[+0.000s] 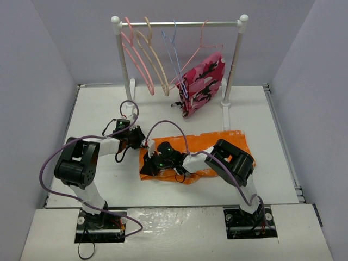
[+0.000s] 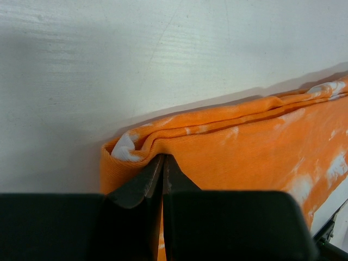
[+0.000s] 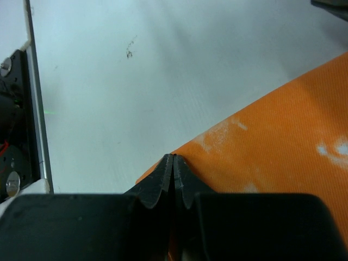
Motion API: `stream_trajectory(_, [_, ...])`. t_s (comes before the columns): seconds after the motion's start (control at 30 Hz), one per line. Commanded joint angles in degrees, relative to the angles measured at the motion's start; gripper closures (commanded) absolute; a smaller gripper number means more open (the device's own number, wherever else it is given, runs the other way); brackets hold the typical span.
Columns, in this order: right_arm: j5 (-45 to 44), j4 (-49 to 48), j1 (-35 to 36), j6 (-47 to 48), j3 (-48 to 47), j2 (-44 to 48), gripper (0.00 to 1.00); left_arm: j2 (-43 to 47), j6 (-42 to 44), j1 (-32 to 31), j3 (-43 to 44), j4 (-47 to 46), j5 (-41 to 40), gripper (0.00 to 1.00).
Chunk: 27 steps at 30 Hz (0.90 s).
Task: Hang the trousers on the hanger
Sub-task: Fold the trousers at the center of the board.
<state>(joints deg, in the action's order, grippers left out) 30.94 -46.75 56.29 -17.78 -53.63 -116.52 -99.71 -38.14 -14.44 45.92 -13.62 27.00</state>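
Note:
The orange trousers (image 1: 217,145) with white blotches lie flat across the table's middle. My left gripper (image 1: 144,143) is at their far left corner. In the left wrist view it (image 2: 162,159) is shut on the folded hem of the trousers (image 2: 244,147). My right gripper (image 1: 150,166) is at their near left corner. In the right wrist view it (image 3: 173,159) is shut on the edge of the trousers (image 3: 283,141). The bright pink hanger (image 1: 135,60) hangs at the left end of the rack rail, away from both grippers.
A white rack (image 1: 179,23) stands at the back. It also carries a beige hanger (image 1: 157,65), a thin light-blue hanger (image 1: 175,57) and a pink hanger with a pink-red camouflage garment (image 1: 202,81). Grey walls enclose the table on three sides.

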Motion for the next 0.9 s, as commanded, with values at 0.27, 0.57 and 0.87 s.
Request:
stream_trajectory(0.27, [-8.26,36.79,4.28,7.45,-4.23,16.72,1.0,8.11,5.98,0.11,4.0,10.59,-13.77,0.84])
stream_trajectory(0.57, [-18.49,46.76,-2.75,5.1,-6.55,31.07,0.53,24.09,10.54,0.09,10.93,24.95,-20.68,0.36])
stream_trajectory(0.87, [-40.98,59.88,-9.75,-1.84,-5.43,44.4,0.25,32.46,8.77,-0.23,26.05,40.54,-28.79,0.12])
